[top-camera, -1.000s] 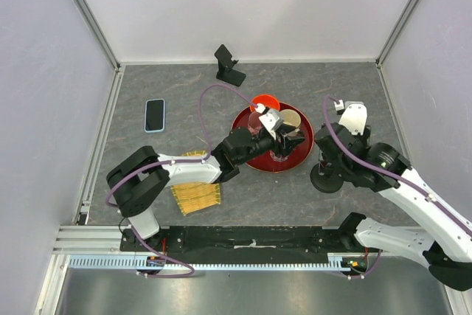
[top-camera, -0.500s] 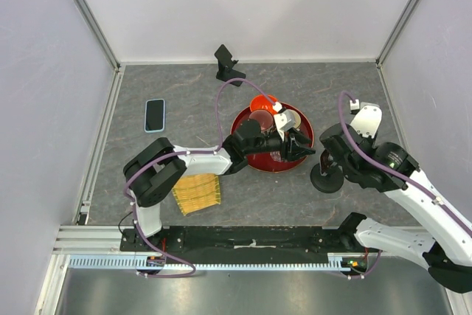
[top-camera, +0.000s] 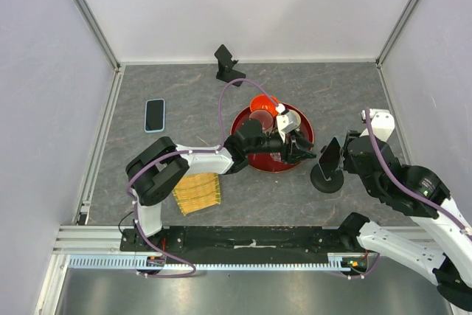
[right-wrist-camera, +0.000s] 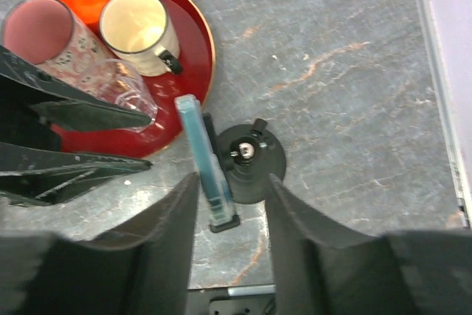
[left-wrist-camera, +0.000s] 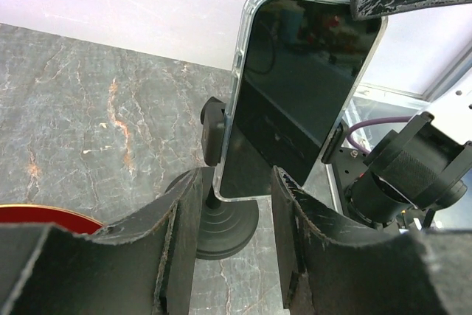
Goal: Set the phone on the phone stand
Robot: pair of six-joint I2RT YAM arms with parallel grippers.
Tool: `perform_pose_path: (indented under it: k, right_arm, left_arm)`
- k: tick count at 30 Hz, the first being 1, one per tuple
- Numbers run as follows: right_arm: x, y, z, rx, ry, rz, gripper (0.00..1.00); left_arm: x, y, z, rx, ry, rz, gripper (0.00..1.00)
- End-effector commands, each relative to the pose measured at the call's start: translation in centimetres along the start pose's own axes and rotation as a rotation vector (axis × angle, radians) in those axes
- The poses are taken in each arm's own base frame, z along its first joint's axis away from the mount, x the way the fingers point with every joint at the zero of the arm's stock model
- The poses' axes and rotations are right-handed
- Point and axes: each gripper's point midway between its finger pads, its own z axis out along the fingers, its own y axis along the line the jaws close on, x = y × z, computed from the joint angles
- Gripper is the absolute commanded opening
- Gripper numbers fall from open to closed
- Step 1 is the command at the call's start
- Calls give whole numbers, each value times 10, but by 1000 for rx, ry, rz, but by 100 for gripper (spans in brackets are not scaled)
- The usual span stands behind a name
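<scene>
You've got a grey marbled counter (top-camera: 184,101) with pale walls on three sides. Two phones: the phone (left-wrist-camera: 295,86) sits upright in the clamp of the round-base phone stand (top-camera: 327,181), just right of the red tray (right-wrist-camera: 193,18). The second phone (top-camera: 155,114) lies flat, far left. Two stands: the second stand (top-camera: 229,66) is at the back wall. The one tray holds four vessels. One yellow mat (top-camera: 196,193). Your left tool (left-wrist-camera: 234,197) and right tool (right-wrist-camera: 232,179) are both released, gripping nothing.
</scene>
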Motion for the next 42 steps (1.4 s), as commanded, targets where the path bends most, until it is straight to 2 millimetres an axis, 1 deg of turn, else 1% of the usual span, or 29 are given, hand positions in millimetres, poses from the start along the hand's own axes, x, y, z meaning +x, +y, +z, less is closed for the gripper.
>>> perform_pose_path:
  k: [1,3,6,9,10,14,15,16,17,18,19,20,21,22,23,24,25,26,27,28,29,30,33,34,36,37,39,40,42]
  right_arm:
    - [-13,13,4,-45,-48,12,42]
    - [-10,14,2,-53,-35,26,40]
    - [-6,15,-1,-80,-22,29,39]
    - [-6,15,-7,-123,-39,42,35]
    - [-6,15,-8,-138,-46,37,34]
    - [-5,16,-11,-172,-64,56,34]
    - [-5,16,-12,-179,-64,57,36]
    - [-5,17,-12,-180,-65,58,38]
    - [-6,16,-12,-176,-68,63,47]
    - [-6,17,-11,-176,-68,60,51]
    - [-6,17,-11,-174,-71,61,54]
    - [-7,17,-10,-173,-72,59,60]
    - [-8,17,-11,-174,-74,60,63]
    - [-9,18,-12,-179,-78,63,65]
    - [-13,18,-14,-188,-89,66,68]
    - [-16,17,-17,-197,-99,70,68]
    - [-20,17,-21,-208,-113,78,68]
    - [-22,15,-24,-212,-124,85,69]
    - [-26,12,-29,-223,-145,98,69]
    - [-28,10,-32,-229,-160,111,70]
    - [-32,7,-35,-234,-178,122,70]
    - [-36,4,-41,-247,-200,140,70]
    - [-41,0,-51,-275,-231,156,70]
    - [-42,-1,-52,-281,-238,153,71]
    - [-43,-3,-55,-283,-246,153,70]
    - [-42,-4,-55,-281,-248,151,70]
    - [-42,-7,-55,-273,-252,145,71]
    - [-41,-7,-54,-273,-250,141,71]
    - [-40,-6,-54,-274,-248,140,71]
  left_arm:
    - [-18,-8,6,53,-47,22,48]
    - [-17,-13,6,92,-39,21,50]
    - [-20,-19,6,157,-31,14,53]
    - [-19,-20,4,219,-13,-18,54]
    - [-17,-18,4,228,-9,-28,57]
    - [-27,-20,3,274,4,-52,57]
    - [-28,-23,3,295,17,-56,57]
    - [-36,-25,6,315,17,-46,58]
    - [-33,-30,4,348,44,-60,63]
    - [-34,-31,5,360,52,-63,66]
    - [-44,-32,8,375,49,-50,68]
    - [-42,-33,10,395,65,-39,69]
    - [-36,-30,11,391,101,-64,71]
    - [-48,-29,17,397,91,-39,72]
    - [-49,-29,19,424,101,-17,72]
    - [-38,-27,21,439,135,-44,73]
    - [-49,-28,24,468,122,-17,73]
    - [-49,-35,22,526,134,-18,73]
    - [-39,-34,24,563,153,-34,73]
    - [-47,-37,27,598,147,-20,73]
    - [-43,-40,25,639,166,-43,73]
    - [-35,-37,26,651,180,-62,73]
    - [-38,-36,31,681,183,-68,73]
    - [-36,-35,34,691,183,-67,73]
    - [-37,-41,35,734,190,-74,71]
    - [-34,-40,34,737,204,-111,70]
    - [-34,-44,35,765,186,-88,68]
    - [-38,-47,35,773,191,-107,66]
    - [-35,-46,39,783,178,-101,61]
